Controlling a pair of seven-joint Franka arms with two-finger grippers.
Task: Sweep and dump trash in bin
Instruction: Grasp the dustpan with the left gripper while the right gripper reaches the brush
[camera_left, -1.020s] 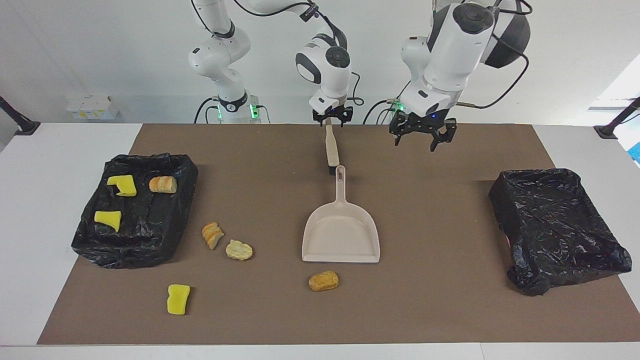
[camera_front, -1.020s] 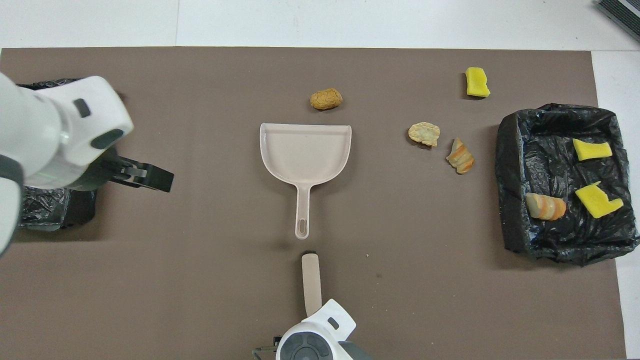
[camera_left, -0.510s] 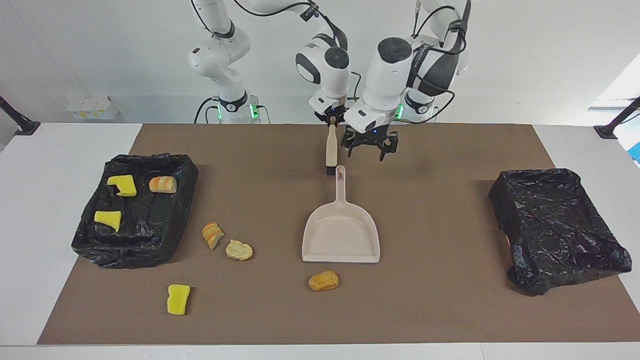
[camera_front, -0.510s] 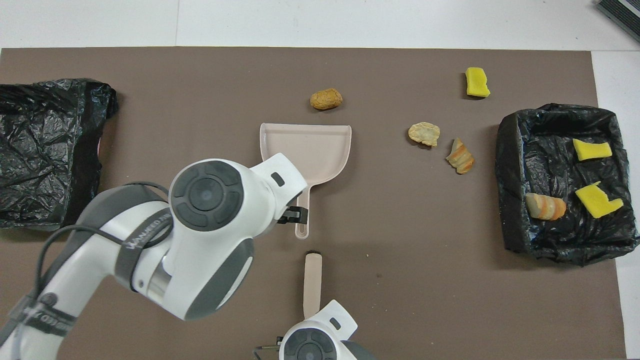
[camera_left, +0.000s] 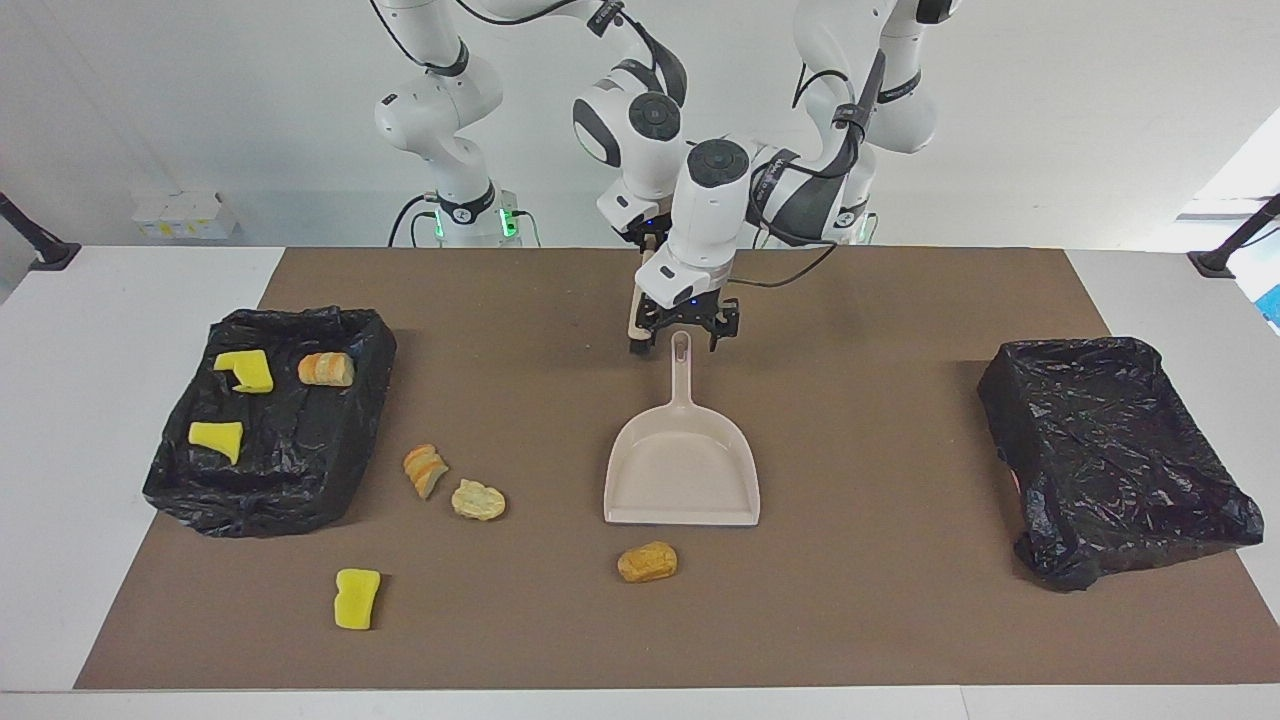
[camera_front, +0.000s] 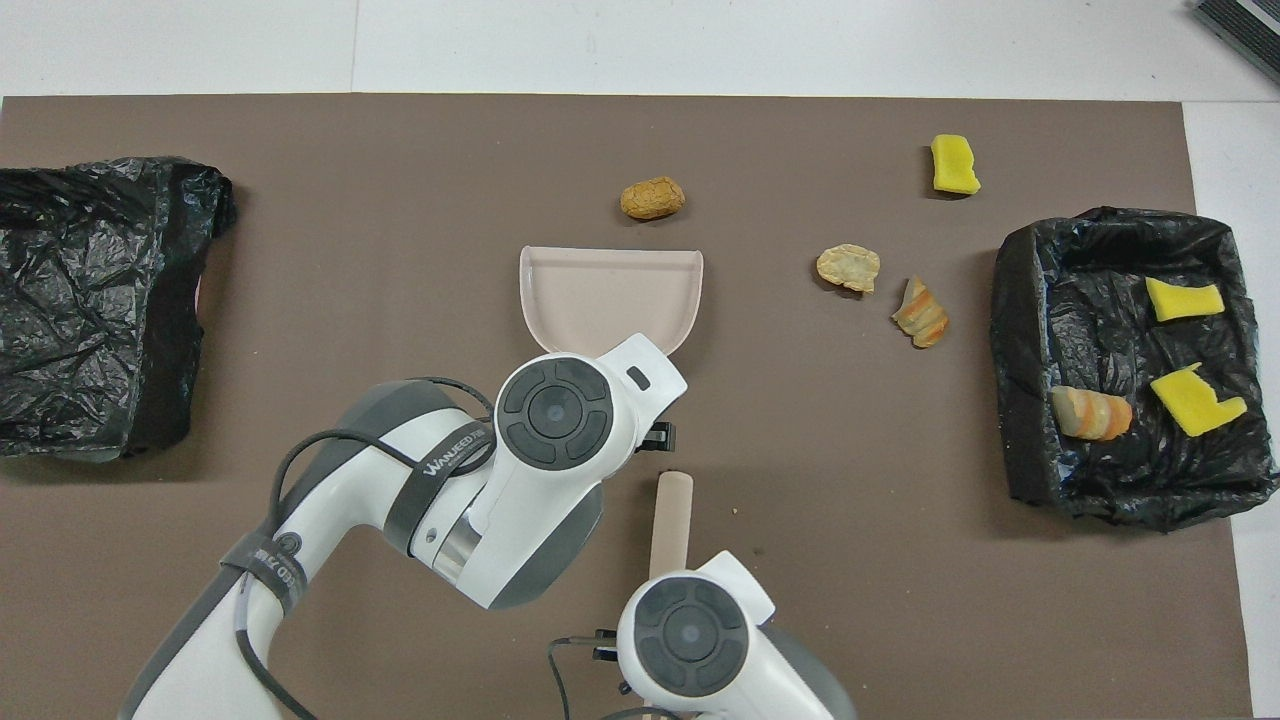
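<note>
We are seeing our left gripper (camera_left: 686, 334) spread wide over the smooth beige dustpan's (camera_left: 682, 470) handle at mid-mat, while our right gripper (camera_left: 648, 238), partly hidden, is clamping a tan brush handle (camera_front: 669, 522). Spongy yellow and crusty bread-like trash (camera_left: 478, 499) is lying toward the right arm's edge, some inside a crinkled black-lined bin (camera_left: 300, 450).
</note>
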